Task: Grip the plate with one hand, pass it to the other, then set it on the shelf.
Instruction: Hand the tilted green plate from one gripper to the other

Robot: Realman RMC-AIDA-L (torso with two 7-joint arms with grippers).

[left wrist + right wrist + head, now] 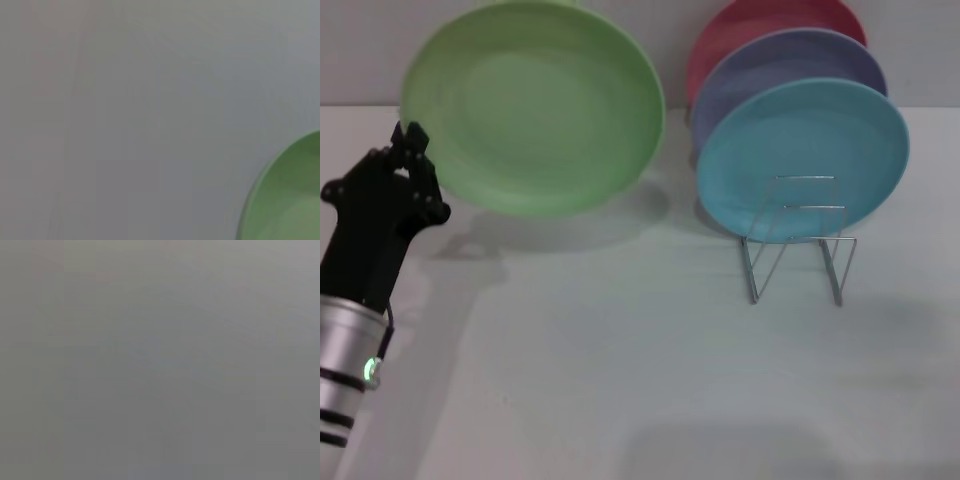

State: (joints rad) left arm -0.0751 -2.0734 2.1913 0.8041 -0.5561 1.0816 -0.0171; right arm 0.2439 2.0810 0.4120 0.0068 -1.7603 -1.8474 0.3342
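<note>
Head view, L jaws [408,143] gripping green plate [533,105] rim, raised

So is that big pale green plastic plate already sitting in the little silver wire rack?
No, the pale green plastic plate is up at the far left beside the left gripper, well apart from the silver wire rack.

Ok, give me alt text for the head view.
The left gripper is at the left edge of a tilted green plate above a white table. To the right, blue, lavender and red plates stand in a wire rack.
</note>
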